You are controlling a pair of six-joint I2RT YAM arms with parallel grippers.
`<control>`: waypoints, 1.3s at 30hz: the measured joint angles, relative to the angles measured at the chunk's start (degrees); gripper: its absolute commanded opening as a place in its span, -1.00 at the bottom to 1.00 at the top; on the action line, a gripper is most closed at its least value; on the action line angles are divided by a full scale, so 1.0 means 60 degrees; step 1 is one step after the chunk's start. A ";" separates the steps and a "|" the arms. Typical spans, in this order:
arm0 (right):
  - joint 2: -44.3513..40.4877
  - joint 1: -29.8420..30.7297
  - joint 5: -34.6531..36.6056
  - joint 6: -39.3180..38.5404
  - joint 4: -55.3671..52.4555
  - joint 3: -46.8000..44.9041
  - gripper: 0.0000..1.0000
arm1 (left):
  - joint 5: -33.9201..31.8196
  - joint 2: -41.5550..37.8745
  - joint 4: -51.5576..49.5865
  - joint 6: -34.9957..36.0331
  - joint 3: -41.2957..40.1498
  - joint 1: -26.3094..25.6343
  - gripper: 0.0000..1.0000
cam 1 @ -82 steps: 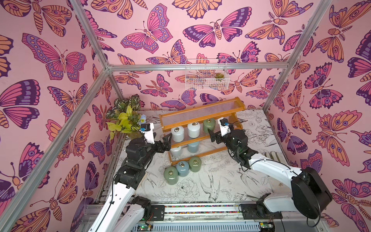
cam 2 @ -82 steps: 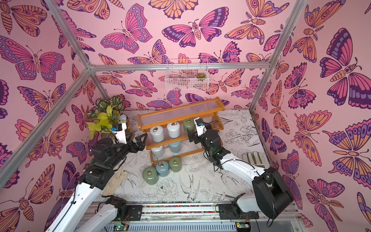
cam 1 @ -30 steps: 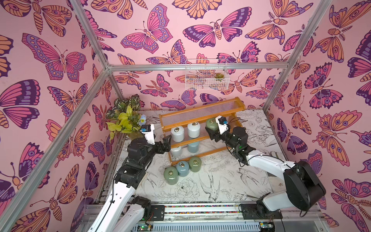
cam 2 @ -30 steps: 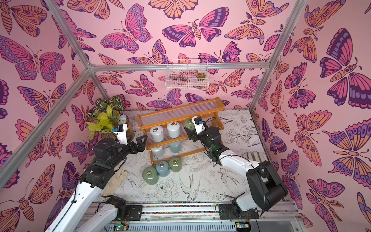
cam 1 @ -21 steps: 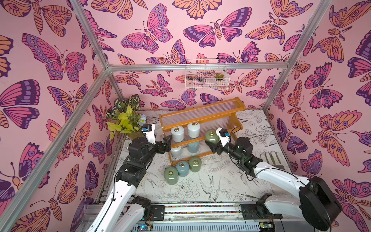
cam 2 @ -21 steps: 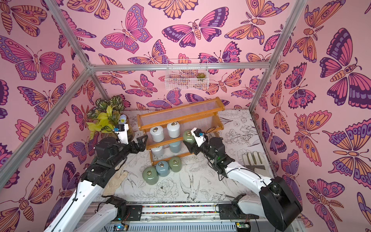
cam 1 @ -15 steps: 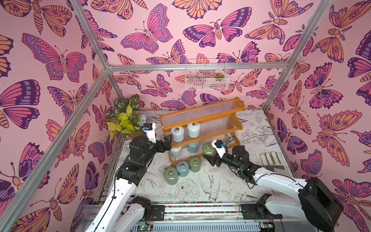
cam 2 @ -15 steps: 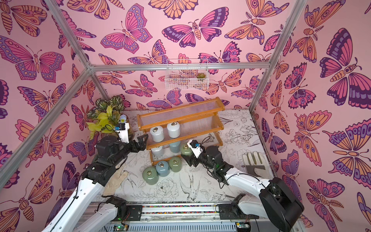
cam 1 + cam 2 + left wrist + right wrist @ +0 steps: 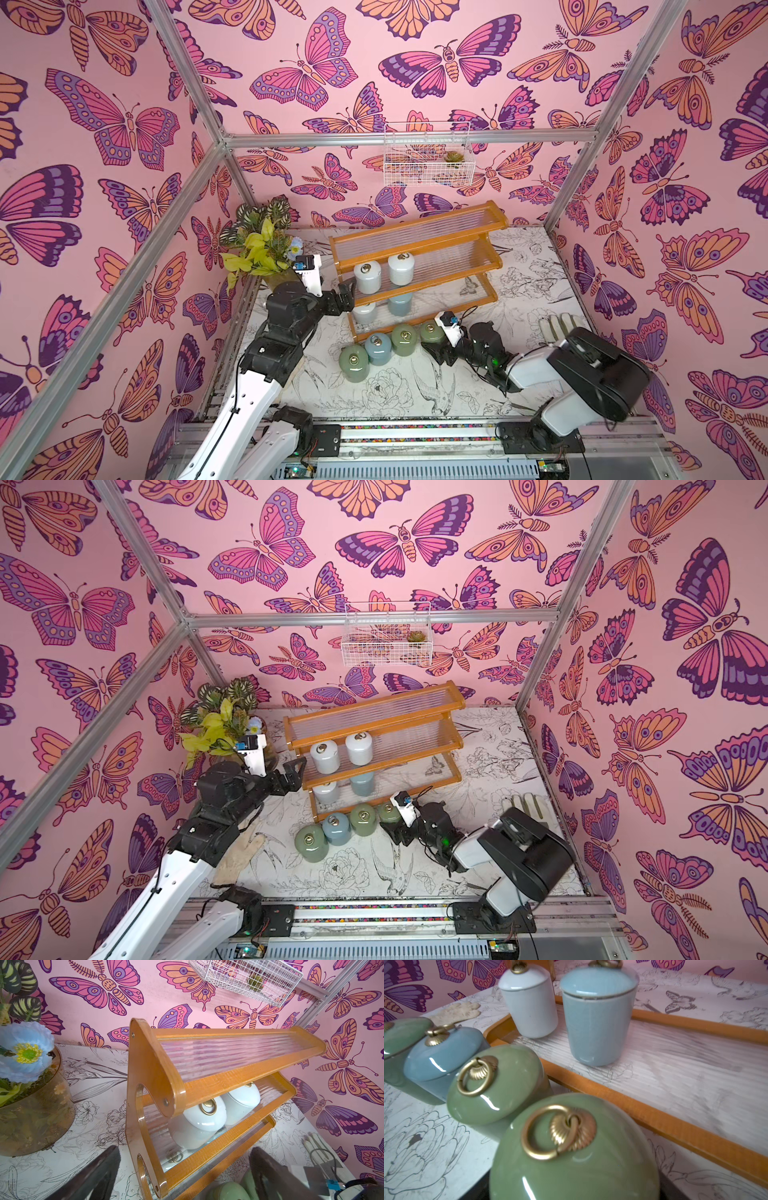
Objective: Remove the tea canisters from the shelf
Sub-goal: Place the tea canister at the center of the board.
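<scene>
The shelf (image 9: 453, 272) stands at the back of the table. Two white tea canisters (image 9: 367, 277) (image 9: 401, 268) sit on its middle tier, with a white one (image 9: 365, 312) and a light blue one (image 9: 400, 304) on the bottom tier. In front of it, a green (image 9: 353, 363), a blue (image 9: 378, 349) and a green canister (image 9: 404, 339) stand in a row on the table. My right gripper (image 9: 433, 340) is shut on another green canister (image 9: 571, 1147) low at the row's right end. My left gripper (image 9: 347, 293) is open and holds nothing, close to the shelf's left end panel (image 9: 145, 1076).
A glass vase of leaves and flowers (image 9: 266, 253) stands at the back left, just behind my left wrist. A white wire basket (image 9: 428, 160) hangs on the back wall above the shelf. One glove (image 9: 557, 328) lies at the right and another (image 9: 239, 854) under my left arm.
My right gripper has carried the green canister off the middle tier's right end, forward and down to the right end of the row on the table. The left gripper stayed nearly where it was beside the shelf.
</scene>
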 measured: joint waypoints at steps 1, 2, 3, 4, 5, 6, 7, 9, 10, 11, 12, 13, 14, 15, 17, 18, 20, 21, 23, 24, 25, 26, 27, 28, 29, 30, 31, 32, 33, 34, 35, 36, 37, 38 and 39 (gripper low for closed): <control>0.0346 0.0011 0.0036 0.0098 0.0499 0.0018 0.32 | 0.0000 0.0004 0.0000 -0.0022 -0.0004 0.0000 1.00; 0.0667 0.0025 0.0073 0.0175 0.0973 0.0036 0.36 | 0.0000 0.0004 0.0000 -0.0047 -0.0007 0.0000 1.00; 0.0929 0.0029 0.0113 0.0229 0.1344 0.0062 0.40 | 0.0000 0.0004 0.0000 -0.0073 -0.0011 0.0000 1.00; 0.1217 0.0033 0.0164 0.0306 0.1749 0.0095 0.44 | 0.0000 0.0004 0.0000 -0.0084 -0.0011 0.0000 1.00; 0.1468 0.0044 0.0211 0.0379 0.2106 0.0120 0.46 | 0.0000 0.0004 0.0000 -0.0091 -0.0011 0.0000 1.00; 0.1668 0.0044 0.0244 0.0441 0.2390 0.0138 0.49 | 0.0000 0.0004 0.0000 -0.0113 -0.0011 0.0000 1.00; 0.1851 0.0044 0.0259 0.0484 0.2667 0.0149 0.50 | 0.0000 0.0004 0.0000 -0.0117 -0.0011 0.0000 1.00; 0.2109 0.0044 0.0277 0.0612 0.3064 0.0149 0.56 | 0.0000 0.0004 0.0000 -0.0120 -0.0018 0.0000 1.00; 0.2211 0.0047 0.0280 0.0663 0.3224 0.0149 0.58 | 0.0000 0.0004 0.0000 -0.0120 -0.0025 0.0000 1.00; 0.2291 0.0047 0.0280 0.0692 0.3344 0.0149 0.62 | 0.0000 0.0000 0.0000 -0.0120 -0.0029 0.0000 1.00; 0.2342 0.0058 0.0288 0.0692 0.3424 0.0149 0.66 | 0.0000 0.0004 0.0000 -0.0124 -0.0033 -0.0004 1.00; 0.2412 0.0091 0.0310 0.0688 0.3519 0.0153 0.82 | 0.0000 0.0000 0.0000 -0.0124 -0.0040 0.0000 1.00; 0.2492 0.0138 0.0357 0.0681 0.3555 0.0164 0.98 | 0.0000 -0.0004 0.0000 -0.0124 -0.0047 0.0000 1.00; 0.2590 0.0175 0.0441 0.0641 0.3534 0.0168 0.97 | 0.0000 -0.0004 0.0000 -0.0124 -0.0051 0.0000 1.00; 0.2849 0.0375 0.0459 0.0641 0.3446 0.0178 0.97 | -0.0007 -0.0007 0.0000 -0.0124 -0.0062 0.0000 1.00; 0.2943 0.0488 0.0455 0.0634 0.3370 0.0193 0.97 | -0.0007 -0.0011 0.0000 -0.0124 -0.0066 0.0000 1.00; 0.3071 0.0681 0.0452 0.0605 0.3231 0.0240 0.97 | -0.0015 -0.0022 0.0000 -0.0124 -0.0066 0.0000 1.00; 0.3093 0.0739 0.0452 0.0597 0.3169 0.0277 0.97 | -0.0022 -0.0029 0.0000 -0.0120 -0.0066 0.0000 1.00; 0.3107 0.0838 0.0404 0.0597 0.3053 0.0375 0.97 | -0.0025 -0.0033 0.0000 -0.0120 -0.0066 0.0000 1.00; 0.3107 0.0863 0.0353 0.0597 0.3013 0.0426 0.97 | -0.0025 -0.0033 0.0000 -0.0120 -0.0066 0.0000 1.00; 0.3107 0.0882 0.0273 0.0583 0.2947 0.0477 0.97 | -0.0025 -0.0033 0.0000 -0.0120 -0.0062 0.0000 1.00; 0.3107 0.0911 0.0211 0.0579 0.2881 0.0528 0.97 | -0.0025 -0.0033 0.0000 -0.0120 -0.0066 0.0000 1.00; 0.3107 0.0922 0.0168 0.0576 0.2827 0.0572 0.97 | -0.0025 -0.0033 0.0000 -0.0120 -0.0066 0.0000 1.00; 0.3107 0.0929 0.0087 0.0572 0.2743 0.0645 0.97 | -0.0025 -0.0033 0.0000 -0.0120 -0.0066 0.0000 1.00; 0.3107 0.0933 0.0015 0.0568 0.2663 0.0714 0.97 | -0.0025 -0.0033 0.0000 -0.0120 -0.0066 0.0000 1.00; 0.3107 0.0940 -0.0040 0.0561 0.2590 0.0776 0.97 | -0.0025 -0.0033 0.0000 -0.0117 -0.0066 0.0000 1.00; 0.3107 0.0947 -0.0117 0.0543 0.2492 0.0852 0.97 | -0.0025 -0.0033 0.0000 -0.0117 -0.0066 0.0000 1.00; 0.3107 0.0965 -0.0178 0.0521 0.2393 0.0936 0.97 | -0.0025 -0.0033 0.0000 -0.0117 -0.0066 0.0000 1.00; 0.3107 0.0976 -0.0226 0.0499 0.2310 0.1002 0.97 | -0.0029 -0.0033 0.0000 -0.0117 -0.0066 0.0000 1.00; 0.3107 0.0984 -0.0266 0.0463 0.2226 0.1060 0.97 | -0.0029 -0.0036 0.0000 -0.0117 -0.0066 0.0000 1.00; 0.3107 0.0984 -0.0299 0.0430 0.2167 0.1100 0.97 | -0.0025 -0.0044 0.0000 -0.0117 -0.0066 0.0000 1.00; 0.3104 0.0984 -0.0317 0.0415 0.2116 0.1129 0.97 | -0.0029 -0.0055 0.0000 -0.0117 -0.0066 0.0000 1.00; 0.3100 0.0991 -0.0324 0.0397 0.2080 0.1144 0.97 | -0.0029 -0.0062 0.0000 -0.0117 -0.0066 0.0000 1.00; 0.3067 0.0991 -0.0317 0.0390 0.2022 0.1151 0.98 | -0.0029 -0.0076 -0.0004 -0.0113 -0.0066 0.0000 1.00; 0.3031 0.0991 -0.0299 0.0390 0.1967 0.1151 0.97 | -0.0033 -0.0095 -0.0004 -0.0113 -0.0069 0.0000 1.00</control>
